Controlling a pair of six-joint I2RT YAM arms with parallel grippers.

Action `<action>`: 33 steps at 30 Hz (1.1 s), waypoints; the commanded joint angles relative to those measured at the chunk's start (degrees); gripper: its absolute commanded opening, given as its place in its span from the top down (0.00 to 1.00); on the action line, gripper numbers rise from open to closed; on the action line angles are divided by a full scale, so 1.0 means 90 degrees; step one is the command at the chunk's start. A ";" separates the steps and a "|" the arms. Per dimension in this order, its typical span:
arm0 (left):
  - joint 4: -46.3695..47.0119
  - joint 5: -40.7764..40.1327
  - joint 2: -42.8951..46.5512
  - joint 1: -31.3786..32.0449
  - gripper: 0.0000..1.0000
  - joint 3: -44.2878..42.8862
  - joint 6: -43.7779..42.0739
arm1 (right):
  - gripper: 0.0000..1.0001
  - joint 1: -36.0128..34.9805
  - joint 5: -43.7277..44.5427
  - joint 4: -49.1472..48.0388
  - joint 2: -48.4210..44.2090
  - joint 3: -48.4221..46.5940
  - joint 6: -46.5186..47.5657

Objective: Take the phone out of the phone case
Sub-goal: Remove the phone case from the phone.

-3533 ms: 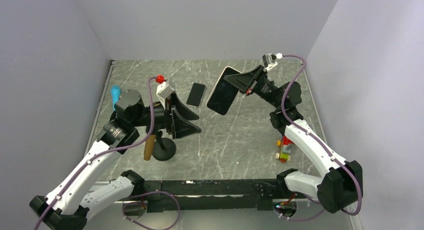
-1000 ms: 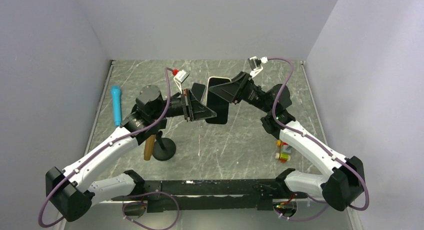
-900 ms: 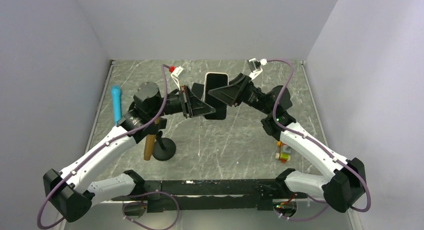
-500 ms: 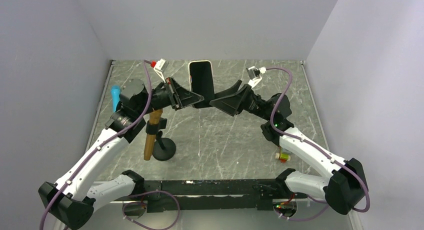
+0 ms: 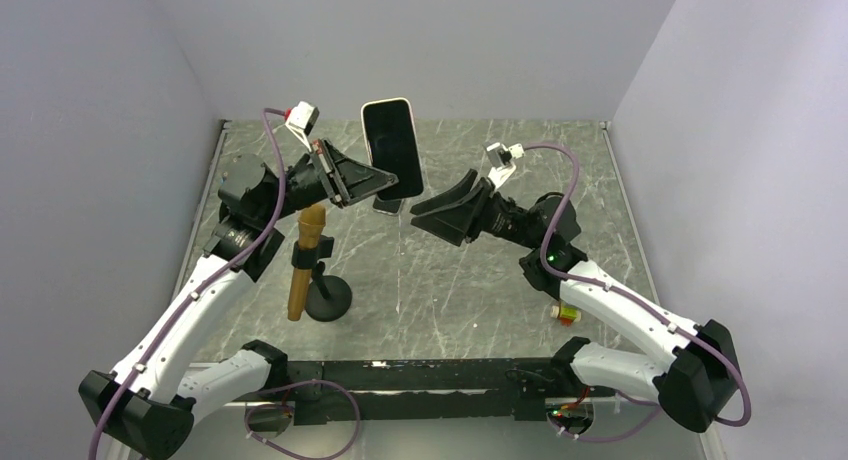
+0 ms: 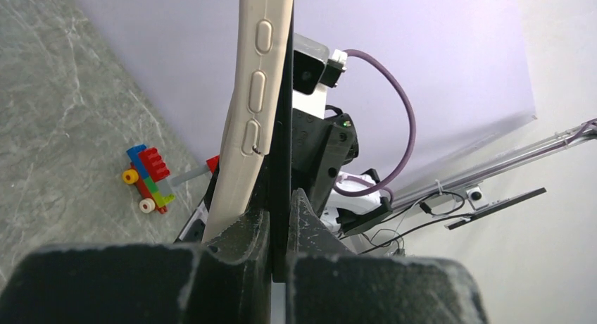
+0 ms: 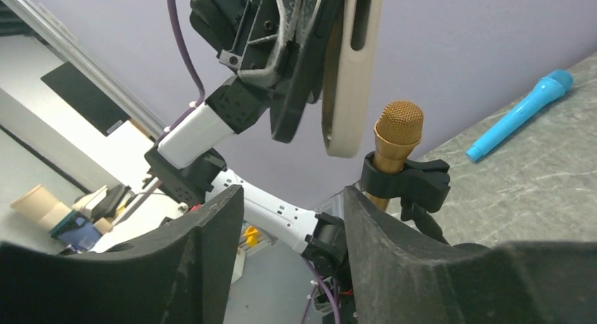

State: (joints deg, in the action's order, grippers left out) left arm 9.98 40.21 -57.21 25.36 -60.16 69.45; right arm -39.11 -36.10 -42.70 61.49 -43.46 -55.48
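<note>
**Holding the cased phone up in the left hand, right hand half open nearby**

The left hand [image 5: 388, 185] is clamping the lower end of the phone [image 5: 390, 148], lifting it well above the counter [image 5: 470, 290]. The phone is standing nearly upright, dark screen facing the top camera. The cream phone case [image 6: 243, 127] is sitting on the phone, not yet off. In the left wrist view the case is showing edge-on with its side buttons, both fingers [image 6: 236, 239] pinching the dark slab beside it.

The right hand [image 5: 432, 208] is hovering just right of and below the phone, not touching it. Its jaws are half open and closing, gripping nothing. The right wrist view is looking up between those fingers [image 7: 211, 225] at the case's bottom edge, with its slot showing.

A gold microphone [image 5: 305, 260] is standing in a clip on a black stand [image 5: 328, 298], below the left hand. A blue microphone [image 7: 521, 116] is lying on the counter, showing in the right wrist view. A small brick toy [image 5: 567, 312] is lying beside the right arm, well apart from the phone. A second phone is peeking out under the held phone.
</note>
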 commanded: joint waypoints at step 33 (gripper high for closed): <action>0.1644 0.0450 0.0519 -0.0035 1.00 0.0595 0.0877 | 0.74 -0.0312 0.0681 -0.1394 0.0860 -0.0397 -0.0292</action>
State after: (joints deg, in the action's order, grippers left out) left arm 18.28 43.68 -53.93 24.99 -53.63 76.31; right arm -41.69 -30.55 -48.97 68.53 -46.74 -56.62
